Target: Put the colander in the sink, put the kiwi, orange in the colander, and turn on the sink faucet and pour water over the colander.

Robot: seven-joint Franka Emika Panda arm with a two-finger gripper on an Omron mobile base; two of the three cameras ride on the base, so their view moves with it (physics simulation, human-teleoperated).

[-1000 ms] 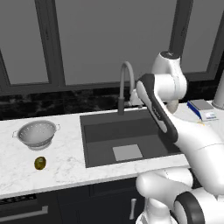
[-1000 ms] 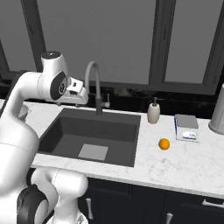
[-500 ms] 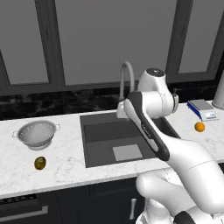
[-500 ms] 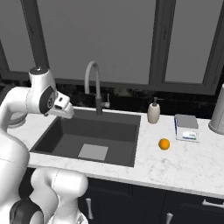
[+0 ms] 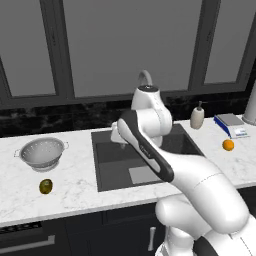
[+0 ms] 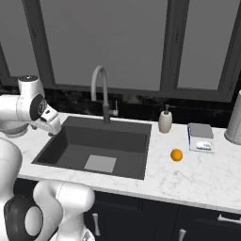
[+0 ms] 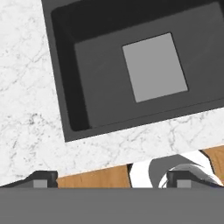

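The silvery perforated colander (image 5: 41, 152) stands on the white marble counter left of the sink (image 5: 112, 167). In front of the colander, near the counter's front edge, lies the olive-brown kiwi (image 5: 46, 186). The orange (image 5: 228, 145) (image 6: 176, 155) rests on the counter right of the sink. Behind the basin rises the grey gooseneck faucet (image 6: 100, 92), partly hidden by my arm in the left base view. My gripper (image 5: 116, 136) (image 6: 52, 126) (image 7: 111, 179) hovers over the sink's left rim, open and holding nothing. The hand view looks down on the dark sink (image 7: 87, 87) and its pale drain plate (image 7: 154, 66).
A beige soap dispenser (image 6: 165, 122) stands at the sink's back right corner. A blue-and-white scale (image 6: 201, 137) and a tall grey cylinder (image 6: 234, 120) sit further right. Dark windows and a black backsplash close off the back of the counter.
My arm has swung left and down, from near the faucet at the back of the sink to above the sink's left rim. The fruits and colander have not moved.
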